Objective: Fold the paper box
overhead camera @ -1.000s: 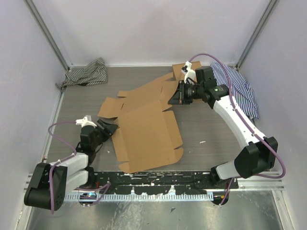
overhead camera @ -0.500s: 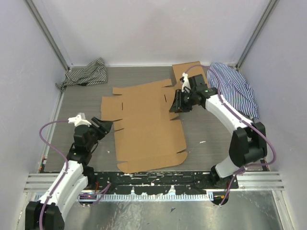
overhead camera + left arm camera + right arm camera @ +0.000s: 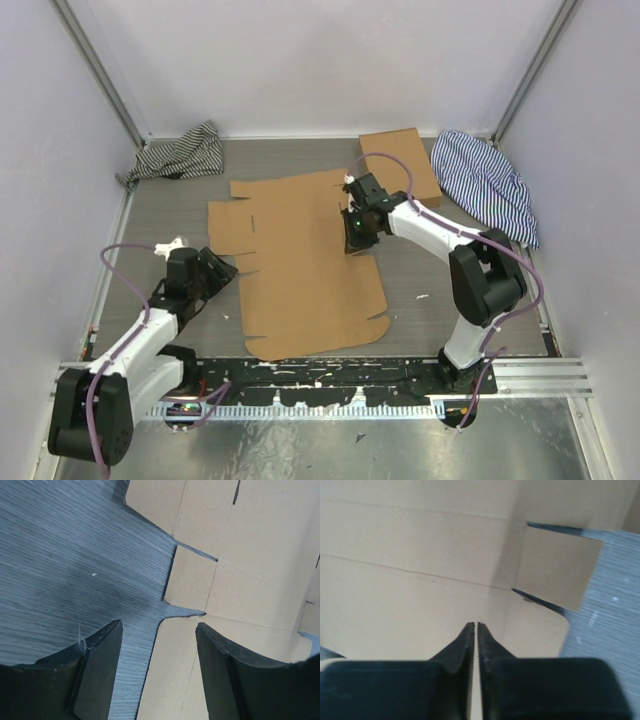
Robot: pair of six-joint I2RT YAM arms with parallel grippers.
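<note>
The paper box [image 3: 300, 250] lies unfolded and flat on the grey table, flaps spread toward the back and left. Over its right part, near a slot and a side tab, hangs my right gripper [image 3: 352, 232]. In the right wrist view this gripper [image 3: 477, 624] is shut to a hairline slit, holding nothing, tips pointing down at the cardboard [image 3: 420, 580]. My left gripper [image 3: 222, 268] sits low at the box's left edge. In the left wrist view it [image 3: 159, 630] is open, straddling the cardboard's cut edge [image 3: 240, 580], with nothing gripped.
A smaller, squarer brown box [image 3: 400, 160] stands at the back, just behind the right arm. A striped cloth [image 3: 180, 152] lies in the back left corner. Another striped cloth [image 3: 485, 180] is heaped at the right wall. Bare table [image 3: 60, 555] lies left of the paper box.
The right gripper moved left and down from the back right; the raised back flaps it held now lie flat. The left gripper shifted a little along the box's left edge.
</note>
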